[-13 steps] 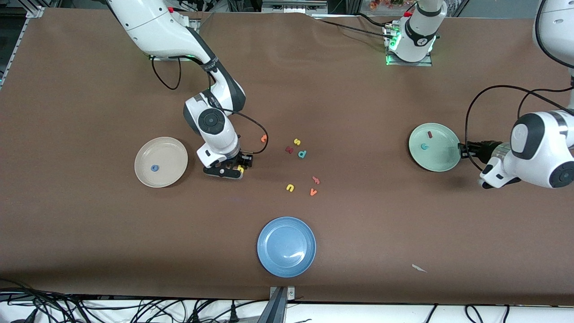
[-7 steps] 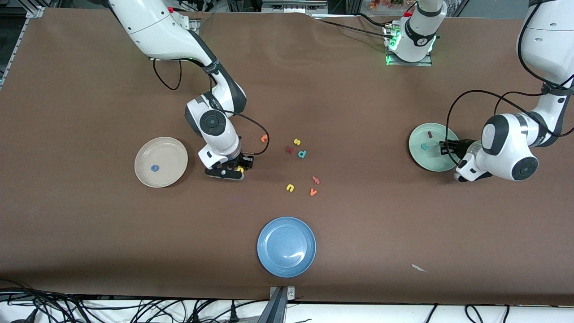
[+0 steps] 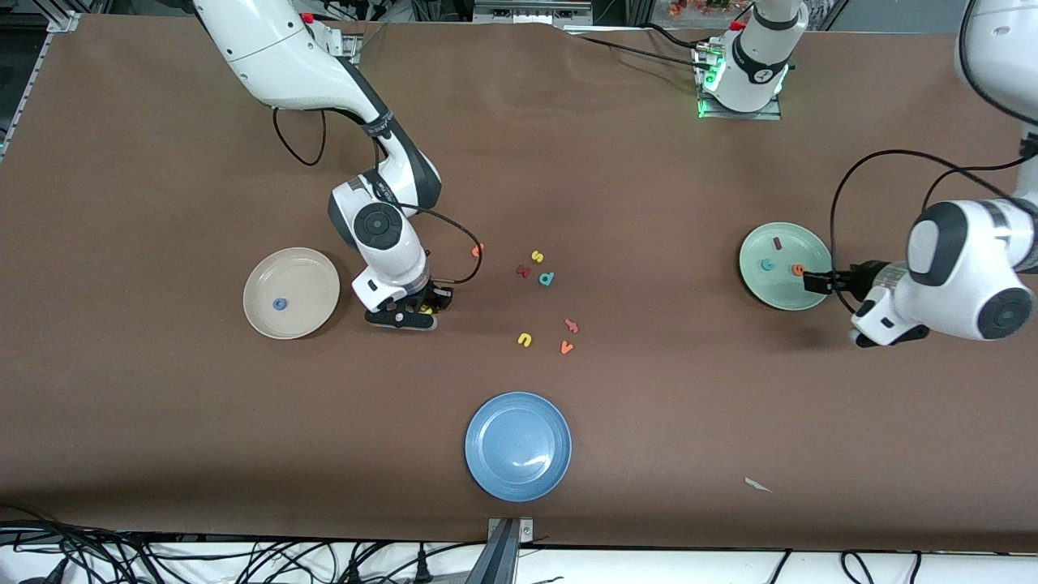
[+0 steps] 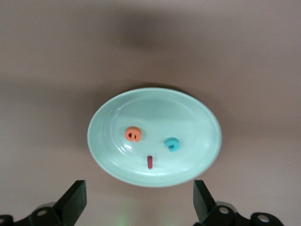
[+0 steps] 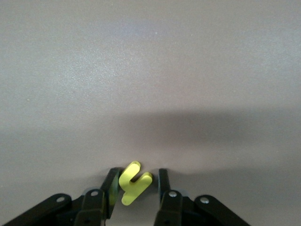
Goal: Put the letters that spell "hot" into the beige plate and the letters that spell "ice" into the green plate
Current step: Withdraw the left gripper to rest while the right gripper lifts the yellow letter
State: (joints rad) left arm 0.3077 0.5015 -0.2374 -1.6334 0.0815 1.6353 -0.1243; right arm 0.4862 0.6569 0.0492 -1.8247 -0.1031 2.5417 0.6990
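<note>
Since a second ago, the orange "e" (image 3: 798, 269) has landed in the green plate (image 3: 758, 288), beside the teal "c" (image 3: 766, 264) and red "i" (image 3: 778, 242).

Left end effector (image 3: 817, 283) hangs spread over that plate's rim. Right end effector (image 5: 136, 186) closes around the yellow "h" (image 5: 133, 181) on the worktop (image 3: 649, 422), beside the beige plate (image 3: 312, 268) holding the blue "o" (image 3: 280, 304). I think it should pinch squarely before lifting, as the letter sits tilted.

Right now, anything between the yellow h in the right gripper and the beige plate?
Nothing visible. The right gripper has the yellow h between its fingers; only bare table separates it from the beige plate, which holds the blue o.
</note>
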